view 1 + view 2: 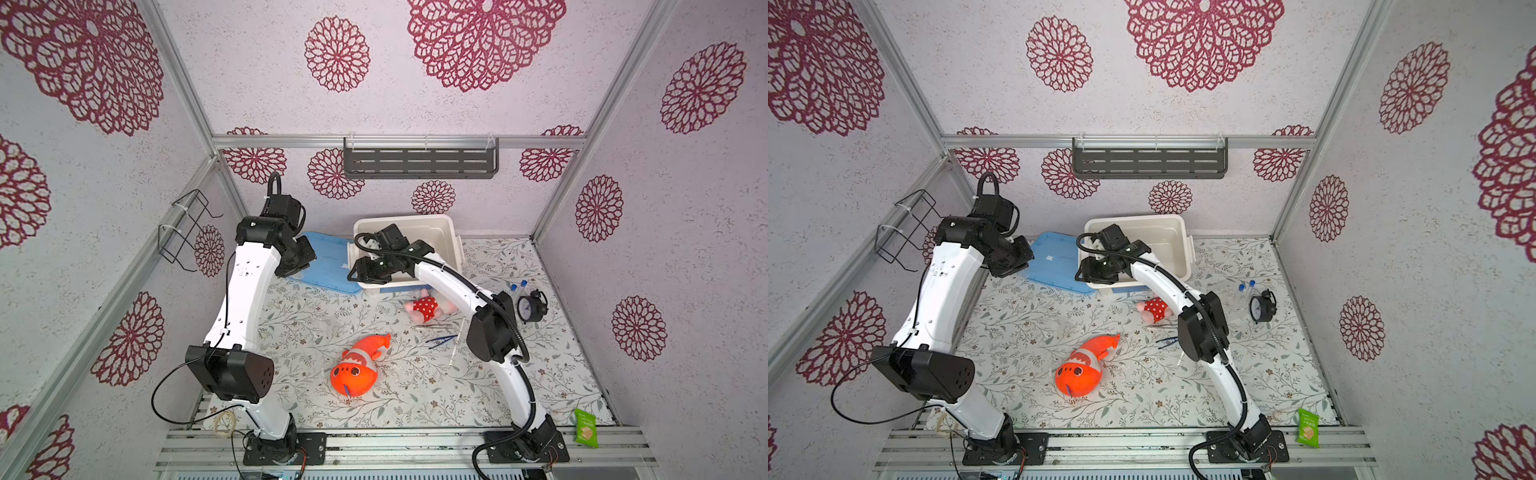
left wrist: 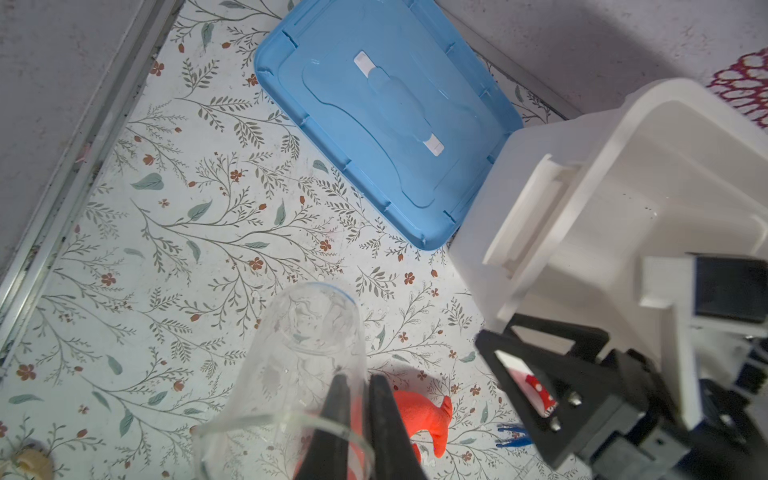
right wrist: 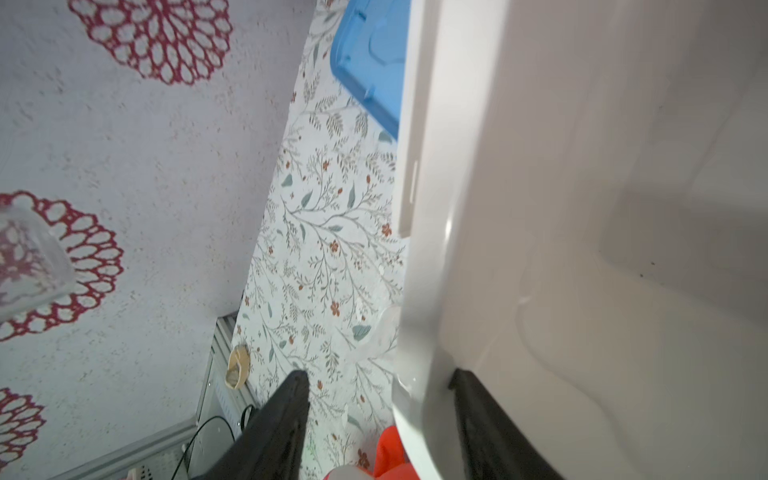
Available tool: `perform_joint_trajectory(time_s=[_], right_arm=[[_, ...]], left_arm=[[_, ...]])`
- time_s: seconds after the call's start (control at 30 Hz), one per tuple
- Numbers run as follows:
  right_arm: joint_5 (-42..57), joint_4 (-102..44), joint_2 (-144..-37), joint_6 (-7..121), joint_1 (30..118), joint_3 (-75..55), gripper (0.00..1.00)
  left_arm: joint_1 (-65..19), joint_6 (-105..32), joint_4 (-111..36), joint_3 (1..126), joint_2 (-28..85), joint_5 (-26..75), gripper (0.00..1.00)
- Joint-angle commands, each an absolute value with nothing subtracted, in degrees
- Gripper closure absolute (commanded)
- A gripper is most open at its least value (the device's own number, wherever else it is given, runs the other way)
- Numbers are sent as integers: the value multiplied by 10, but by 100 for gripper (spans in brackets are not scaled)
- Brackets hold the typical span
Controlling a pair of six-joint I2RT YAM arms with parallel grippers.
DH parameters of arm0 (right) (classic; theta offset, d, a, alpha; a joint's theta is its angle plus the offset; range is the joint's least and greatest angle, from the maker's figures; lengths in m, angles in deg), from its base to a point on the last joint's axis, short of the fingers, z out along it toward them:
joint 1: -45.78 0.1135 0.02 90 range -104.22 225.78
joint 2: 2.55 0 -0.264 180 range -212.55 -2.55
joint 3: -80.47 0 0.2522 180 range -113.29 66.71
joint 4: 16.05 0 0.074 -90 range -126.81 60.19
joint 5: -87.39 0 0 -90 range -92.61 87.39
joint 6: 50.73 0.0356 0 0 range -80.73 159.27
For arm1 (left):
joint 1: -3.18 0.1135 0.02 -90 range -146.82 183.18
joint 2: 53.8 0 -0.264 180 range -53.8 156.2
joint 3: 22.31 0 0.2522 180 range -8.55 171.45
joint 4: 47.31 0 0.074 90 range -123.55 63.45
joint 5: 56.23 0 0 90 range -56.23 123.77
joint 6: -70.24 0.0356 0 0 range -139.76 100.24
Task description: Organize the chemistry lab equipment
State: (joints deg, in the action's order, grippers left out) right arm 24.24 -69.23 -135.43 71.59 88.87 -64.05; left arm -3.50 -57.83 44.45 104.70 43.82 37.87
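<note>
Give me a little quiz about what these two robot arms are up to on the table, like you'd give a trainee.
1. True or false: the blue lid is closed on top of the white bin.
2. What does the left gripper hold? A) a spoon B) a clear beaker C) a sponge
3. Fill in: the right gripper is open, with one finger inside the white bin and one outside, straddling its ____.

Key
1. False: the lid lies on the table beside the bin.
2. B, pinched at its rim.
3. wall
</note>
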Motion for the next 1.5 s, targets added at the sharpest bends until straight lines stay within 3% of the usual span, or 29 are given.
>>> perform_joint_trajectory(time_s=[0.0,0.3,0.5,0.63,0.8,1.17,1.47], right_arm=[[218,-740,-1297,687,900,-651,40],[222,-755,-1251,641,876,-653,39],[134,-761,-1173,606,867,-640,35],[85,-694,-1079,642,826,-542,35],[96,-620,-987,701,730,-387,35],[24,-760,-1050,644,657,-436,35],[22,-722,-1000,660,632,-373,34]], left_arm=[[-32,-574,401,1038,414,361,100],[-45,-613,326,1047,433,301,100],[-103,-593,354,1164,510,312,100],[-140,-593,358,1220,552,321,100],[-171,-598,350,1231,575,333,100],[-232,-530,361,1235,626,401,100],[-249,-491,361,1236,680,373,100]])
